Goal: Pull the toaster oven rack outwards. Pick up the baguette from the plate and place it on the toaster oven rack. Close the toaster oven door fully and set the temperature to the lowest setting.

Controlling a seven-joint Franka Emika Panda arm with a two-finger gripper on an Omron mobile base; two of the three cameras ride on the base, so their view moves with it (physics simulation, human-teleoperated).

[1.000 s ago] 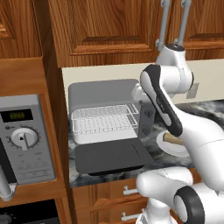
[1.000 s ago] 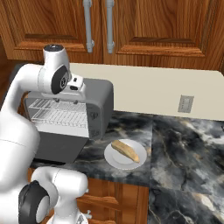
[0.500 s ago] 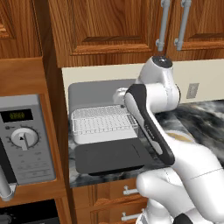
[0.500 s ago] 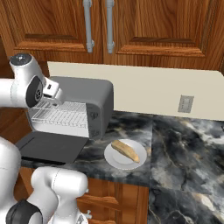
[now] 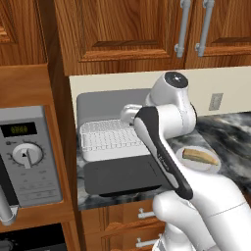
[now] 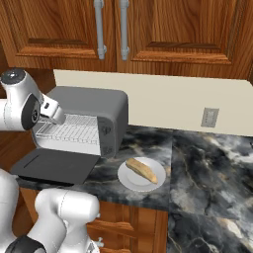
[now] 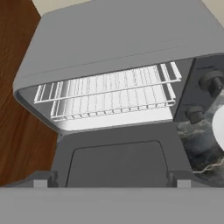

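Baguette [image 6: 142,170] lying on plate [image 6: 129,181], well right of wide-open, empty hand [image 7: 109,181] hovering over toaster oven door [image 7: 116,164].

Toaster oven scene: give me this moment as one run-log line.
toaster oven door: open flat | toaster oven rack: inside oven | baguette: on plate | end effector: open, empty, facing oven

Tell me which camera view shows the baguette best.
The right base view: the whole baguette lies unobstructed on the white plate, right of the toaster oven. In the left base view the arm hides none of it and at most a little of the plate. The hand view catches just a sliver of the plate's edge.
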